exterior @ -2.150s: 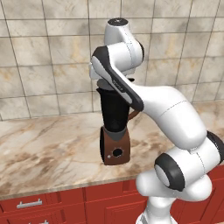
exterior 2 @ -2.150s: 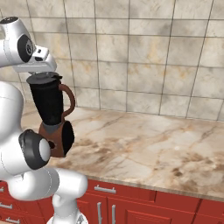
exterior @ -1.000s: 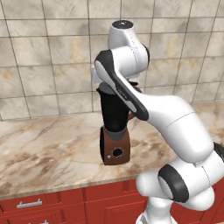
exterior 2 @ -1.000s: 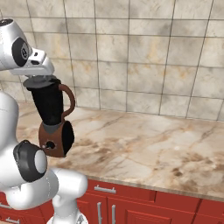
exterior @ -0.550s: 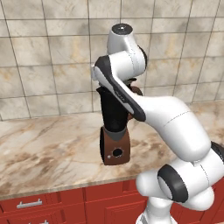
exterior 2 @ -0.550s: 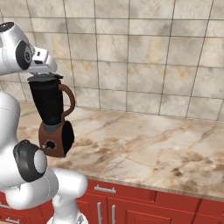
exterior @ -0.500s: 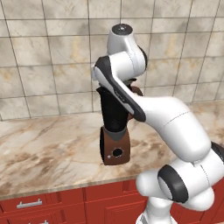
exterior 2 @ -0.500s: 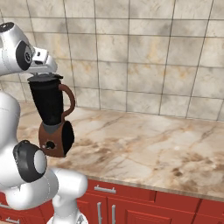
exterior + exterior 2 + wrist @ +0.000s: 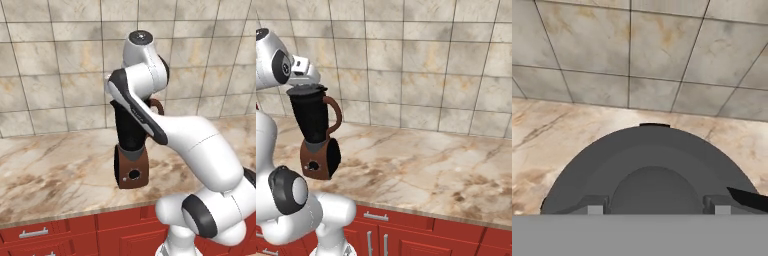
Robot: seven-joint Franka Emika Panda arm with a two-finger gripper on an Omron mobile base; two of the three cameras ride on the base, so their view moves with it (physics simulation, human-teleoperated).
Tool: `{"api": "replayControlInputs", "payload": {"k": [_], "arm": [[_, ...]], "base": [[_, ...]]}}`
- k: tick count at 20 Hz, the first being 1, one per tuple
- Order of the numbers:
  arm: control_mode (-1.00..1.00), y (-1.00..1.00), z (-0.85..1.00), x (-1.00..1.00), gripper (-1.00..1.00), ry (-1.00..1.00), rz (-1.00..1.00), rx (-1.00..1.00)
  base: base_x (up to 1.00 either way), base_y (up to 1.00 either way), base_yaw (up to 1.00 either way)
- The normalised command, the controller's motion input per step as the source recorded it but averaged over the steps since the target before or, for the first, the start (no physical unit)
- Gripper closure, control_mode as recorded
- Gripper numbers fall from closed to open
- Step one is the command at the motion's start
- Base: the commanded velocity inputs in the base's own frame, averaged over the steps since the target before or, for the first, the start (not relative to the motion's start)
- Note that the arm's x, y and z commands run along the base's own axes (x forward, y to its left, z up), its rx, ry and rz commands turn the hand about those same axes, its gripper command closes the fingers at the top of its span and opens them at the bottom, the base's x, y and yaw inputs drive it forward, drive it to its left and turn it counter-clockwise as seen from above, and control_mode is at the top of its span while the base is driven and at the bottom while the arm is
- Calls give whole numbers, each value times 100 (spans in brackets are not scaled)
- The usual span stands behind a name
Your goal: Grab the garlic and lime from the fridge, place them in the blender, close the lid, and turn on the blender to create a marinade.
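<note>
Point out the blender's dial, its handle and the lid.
dial (image 9: 133,175), left base view, round black face.
handle (image 9: 336,117), right base view, outer curve.
lid (image 9: 652,160), hand view, domed top.

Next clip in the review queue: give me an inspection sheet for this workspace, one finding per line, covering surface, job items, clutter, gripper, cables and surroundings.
Surface: beige-brown marbled stone counter, bare to the blender's right.
Job items: blender with tall black jar, curved reddish-brown handle and reddish-brown base with round black dial stands upright on the counter; round dark grey lid sits on the jar's rim.
Clutter: nothing seen.
Gripper: two-finger gripper poised just over the lid, fingers spread either side of the central knob; contact cannot be told.
Cables: nothing seen.
Surroundings: beige tiled wall behind; red cabinet fronts with metal handles below.
</note>
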Motion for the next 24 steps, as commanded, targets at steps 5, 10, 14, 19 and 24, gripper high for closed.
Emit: {"api": "replayControlInputs", "payload": {"k": [5,10,14,19,24], "arm": [[-100,0,0,0,100,-22,0,-4],[-100,0,-14,4,100,-10,0,-1],[-100,5,-23,1,100,4,0,0],[-100,5,-24,0,100,28,0,1],[-100,3,-9,11,100,24,0,0]], "base": [[0,0,0],[0,0,0],[0,0,0],[0,0,0],[0,0,0]]}}
